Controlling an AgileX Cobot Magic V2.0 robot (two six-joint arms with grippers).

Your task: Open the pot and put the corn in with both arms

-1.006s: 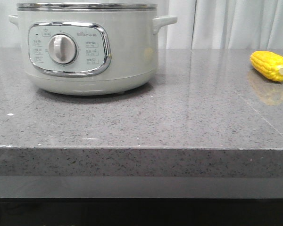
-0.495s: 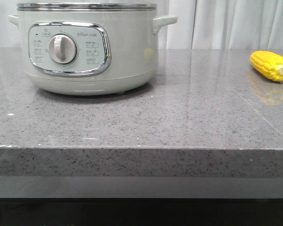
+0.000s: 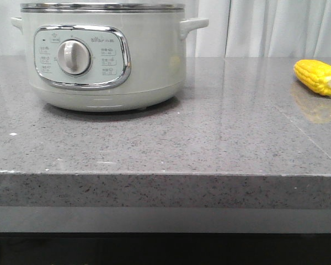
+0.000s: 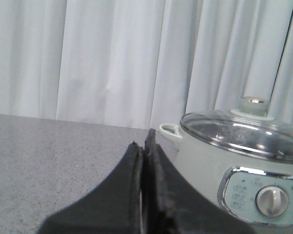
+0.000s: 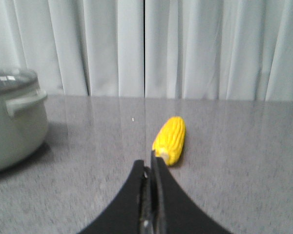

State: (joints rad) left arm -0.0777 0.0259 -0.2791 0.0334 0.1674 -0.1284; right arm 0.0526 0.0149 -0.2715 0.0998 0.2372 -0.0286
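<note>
**Lid still on, corn untouched: where this could slip**

The pot [image 3: 102,55] stands on the left part of the grey counter [image 3: 171,143], dial facing forward, its glass lid [image 4: 241,134] seated on the rim with a small knob [image 4: 254,105] on top. The corn [image 3: 318,77] lies well apart from it at the far right of the counter, stub end toward the robot.

Both arms are back from their targets. The left gripper [image 4: 142,146] has its fingers pressed together, empty, with the pot ahead and to one side. The right gripper [image 5: 149,168] is likewise closed on nothing, lined up with the corn just beyond its tips.

Likely troubles: a closed gripper pushed forward would nudge the round cob and roll it, perhaps off the nearby edge. The knob is small and smooth, so an off-centre pinch could let the lid tilt or drop. Bringing the corn over before the lid is clear would knock it against the glass.
</note>
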